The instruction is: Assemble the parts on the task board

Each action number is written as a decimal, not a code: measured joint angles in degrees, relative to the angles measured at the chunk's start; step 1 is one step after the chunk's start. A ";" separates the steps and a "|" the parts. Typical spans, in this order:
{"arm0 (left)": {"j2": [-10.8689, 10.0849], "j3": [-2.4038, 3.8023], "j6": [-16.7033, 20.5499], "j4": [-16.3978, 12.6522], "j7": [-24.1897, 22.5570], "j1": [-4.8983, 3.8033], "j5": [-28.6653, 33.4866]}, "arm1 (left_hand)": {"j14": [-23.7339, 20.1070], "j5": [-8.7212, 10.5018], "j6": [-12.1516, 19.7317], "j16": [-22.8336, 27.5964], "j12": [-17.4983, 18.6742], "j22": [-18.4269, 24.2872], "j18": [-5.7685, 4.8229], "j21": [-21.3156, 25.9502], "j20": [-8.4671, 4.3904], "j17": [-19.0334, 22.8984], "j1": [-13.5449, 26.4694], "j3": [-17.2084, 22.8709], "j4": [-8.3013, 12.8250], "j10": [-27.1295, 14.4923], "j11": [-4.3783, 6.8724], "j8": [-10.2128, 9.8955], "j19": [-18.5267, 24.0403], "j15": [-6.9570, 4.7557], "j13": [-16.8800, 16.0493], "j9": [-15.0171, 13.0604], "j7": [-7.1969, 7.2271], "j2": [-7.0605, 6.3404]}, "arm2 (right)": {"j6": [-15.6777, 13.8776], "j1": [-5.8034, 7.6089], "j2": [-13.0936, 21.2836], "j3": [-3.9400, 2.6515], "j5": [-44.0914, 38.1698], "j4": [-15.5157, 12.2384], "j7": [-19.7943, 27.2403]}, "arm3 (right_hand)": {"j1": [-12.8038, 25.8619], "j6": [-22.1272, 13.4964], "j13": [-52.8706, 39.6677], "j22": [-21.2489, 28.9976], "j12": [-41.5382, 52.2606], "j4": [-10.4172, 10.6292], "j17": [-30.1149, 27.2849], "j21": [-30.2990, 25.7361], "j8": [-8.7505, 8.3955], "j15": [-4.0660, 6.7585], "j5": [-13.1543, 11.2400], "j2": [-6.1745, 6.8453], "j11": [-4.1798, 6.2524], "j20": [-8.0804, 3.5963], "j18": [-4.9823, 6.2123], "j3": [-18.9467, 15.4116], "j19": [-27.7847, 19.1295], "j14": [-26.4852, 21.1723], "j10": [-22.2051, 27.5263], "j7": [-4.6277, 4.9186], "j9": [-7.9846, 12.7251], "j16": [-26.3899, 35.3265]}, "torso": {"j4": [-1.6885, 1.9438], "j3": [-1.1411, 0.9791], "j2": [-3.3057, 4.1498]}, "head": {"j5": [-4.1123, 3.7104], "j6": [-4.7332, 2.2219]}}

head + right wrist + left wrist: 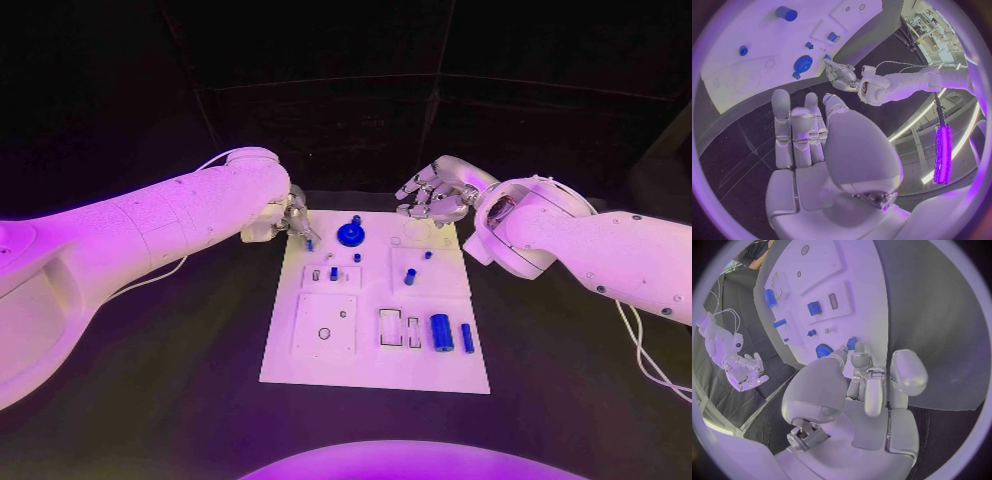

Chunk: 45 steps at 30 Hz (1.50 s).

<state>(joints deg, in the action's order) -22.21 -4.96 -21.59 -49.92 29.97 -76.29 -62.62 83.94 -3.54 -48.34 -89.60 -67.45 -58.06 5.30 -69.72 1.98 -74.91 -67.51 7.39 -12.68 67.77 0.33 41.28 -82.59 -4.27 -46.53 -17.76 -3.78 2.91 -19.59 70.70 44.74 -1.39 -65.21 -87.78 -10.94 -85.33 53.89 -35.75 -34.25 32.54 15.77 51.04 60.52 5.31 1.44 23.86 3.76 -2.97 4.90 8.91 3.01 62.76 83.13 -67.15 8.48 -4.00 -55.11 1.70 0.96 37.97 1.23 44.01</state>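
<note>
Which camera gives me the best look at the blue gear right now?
The head view: the blue gear sits unobstructed at the task board's far end. The right wrist view shows it small; in the left wrist view the left hand partly hides it.

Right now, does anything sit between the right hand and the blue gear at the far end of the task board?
Nothing visible does. The right hand hovers off the task board's far edge, holding nothing, and only bare white board lies between it and the blue gear.

Head cam overhead; wrist cams share task board [378, 300].
</note>
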 measured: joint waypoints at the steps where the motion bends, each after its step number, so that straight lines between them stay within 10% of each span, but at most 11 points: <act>1: 0.02 0.00 -0.03 0.03 0.00 0.00 0.01 | 0.00 0.00 0.00 0.00 0.00 0.00 0.00 0.00 0.00 0.00 -0.54 0.34 0.34 0.00 0.00 0.00 0.00 0.00 0.00 0.04 0.00 0.21 | 0.00 0.00 0.00 0.00 0.00 0.00 0.00 | 0.00 0.00 0.00 0.00 0.00 0.00 0.00 0.00 0.00 0.00 0.00 0.00 0.00 0.00 0.00 0.00 0.00 0.00 0.00 0.00 0.00 0.00 | 0.00 0.00 0.00 | -0.03 0.03; 20: 0.09 0.02 -0.27 -0.70 -0.05 0.13 2.24 | 0.00 0.23 -0.49 -0.23 0.22 -0.78 0.00 -0.29 -0.31 0.00 -6.16 6.95 7.08 0.35 0.29 -0.43 -0.30 0.00 0.18 0.77 0.50 1.22 | 0.01 0.00 -0.02 0.00 0.00 -0.01 0.02 | 0.00 0.00 0.11 0.13 0.00 0.16 0.00 -0.29 0.00 0.00 0.27 0.00 0.00 0.00 0.00 0.16 0.00 0.00 0.00 0.00 0.00 0.00 | 0.02 0.01 -0.01 | -0.13 0.51; 28: -0.51 0.00 0.64 -1.41 -0.22 0.21 3.40 | 0.00 0.09 -0.49 -0.23 0.50 -1.31 -0.01 -0.50 -0.40 0.00 -7.13 8.72 5.94 0.78 0.53 -0.10 -0.38 0.00 0.18 0.74 0.49 1.01 | 0.01 0.00 -0.03 0.00 0.01 -0.01 0.03 | 0.00 0.00 0.11 0.15 0.00 0.16 0.00 -0.29 0.00 0.00 0.27 0.00 0.00 0.00 0.00 0.16 0.00 0.00 0.00 0.00 0.00 0.00 | 0.02 0.02 -0.03 | -0.09 0.58; 45: -8.90 0.04 6.98 -13.22 -1.24 0.19 6.27 | 0.00 0.04 -0.49 -0.23 0.45 -2.24 -0.01 -1.08 -0.59 0.00 -5.42 11.06 5.96 2.07 0.80 1.55 -0.55 0.00 -0.84 -0.65 0.48 -0.71 | 0.01 0.00 0.34 0.00 0.03 -0.03 0.08 | 0.00 0.00 0.11 0.15 0.00 0.16 0.00 -0.29 0.00 0.00 0.27 0.00 0.00 0.00 0.00 0.16 0.00 0.00 0.00 0.00 0.00 0.00 | 0.19 -0.02 -0.15 | 0.05 0.57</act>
<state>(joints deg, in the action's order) -31.11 -4.92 -14.61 -63.14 28.74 -76.11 -56.35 83.94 -3.50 -48.83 -89.83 -67.00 -60.31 5.29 -70.80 1.39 -74.91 -72.92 18.45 -6.72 69.83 1.13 42.84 -83.15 -4.28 -47.37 -18.42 -3.30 2.20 -19.58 70.70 45.08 -1.38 -65.19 -87.81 -10.86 -85.33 53.89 -35.64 -34.10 32.54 15.93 51.05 60.23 5.31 1.44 24.13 3.76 -2.98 4.90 8.91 3.17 62.76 83.13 -67.15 8.48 -4.00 -55.11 1.89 0.93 37.83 1.29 44.58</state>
